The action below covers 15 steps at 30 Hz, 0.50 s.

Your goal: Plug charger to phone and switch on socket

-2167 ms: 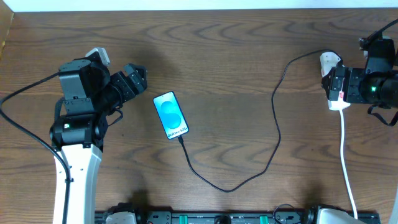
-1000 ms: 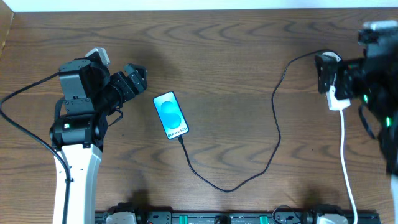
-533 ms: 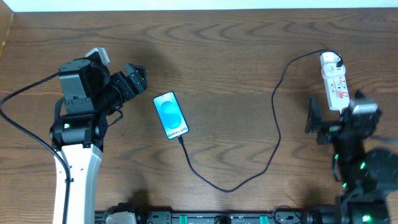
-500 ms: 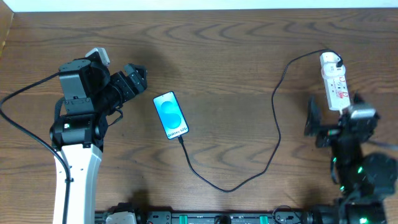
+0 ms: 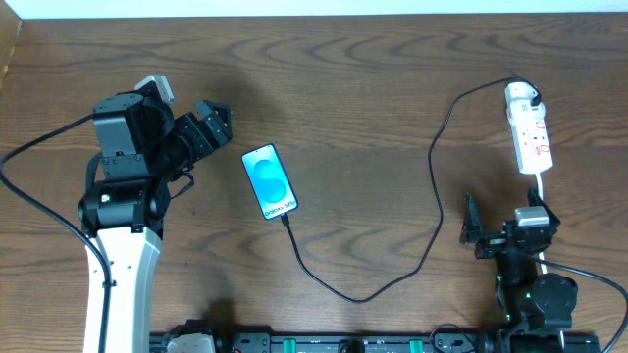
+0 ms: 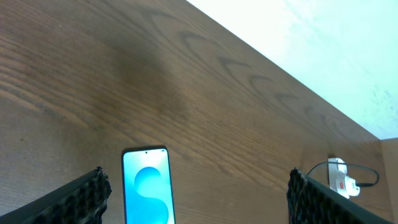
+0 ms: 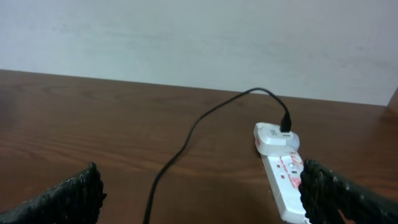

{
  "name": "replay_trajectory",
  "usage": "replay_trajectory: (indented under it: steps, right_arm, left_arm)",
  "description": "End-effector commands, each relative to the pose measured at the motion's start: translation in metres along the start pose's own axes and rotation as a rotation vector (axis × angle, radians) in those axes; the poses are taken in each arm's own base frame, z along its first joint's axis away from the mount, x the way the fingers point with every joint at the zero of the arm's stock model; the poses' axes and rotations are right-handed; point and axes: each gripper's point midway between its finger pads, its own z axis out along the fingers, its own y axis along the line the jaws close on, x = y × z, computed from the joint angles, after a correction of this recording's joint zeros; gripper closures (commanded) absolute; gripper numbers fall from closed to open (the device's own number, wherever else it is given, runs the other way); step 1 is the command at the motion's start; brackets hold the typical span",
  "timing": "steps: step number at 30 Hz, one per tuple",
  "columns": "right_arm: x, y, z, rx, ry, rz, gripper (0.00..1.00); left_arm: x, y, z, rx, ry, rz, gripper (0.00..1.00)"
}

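The phone lies screen up, lit blue-cyan, left of the table's middle; it also shows in the left wrist view. The charger's black cable runs from the phone's near end, loops forward, and rises to its white plug in the socket, a white power strip at the far right. My left gripper is open and empty, left of the phone and apart from it. My right gripper is open and empty, low at the near right, well short of the strip and the plug.
The wooden table ends at a white wall at the far edge. A white lead runs from the strip towards the near right under my right arm. A black rail lies along the near edge.
My right arm has pulled back from over the power strip to the near right edge of the table, leaving the strip uncovered. The left arm, phone and cable have not moved.
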Motion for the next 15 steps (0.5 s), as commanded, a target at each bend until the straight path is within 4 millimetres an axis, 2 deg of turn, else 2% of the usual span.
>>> replay_trajectory:
  steps: [1, 15]
  right_arm:
    - [0.0152, -0.0008, 0.0007, 0.007, 0.012, -0.008, 0.01]
    - [0.0159, -0.0007, 0.0007, 0.008, 0.017, -0.007, 0.01]
  left_arm:
    - [-0.0011, 0.0002, -0.0001, 0.002, -0.001, 0.0, 0.07]
    - [-0.0011, 0.0002, -0.0001, 0.002, -0.001, 0.0, 0.08]
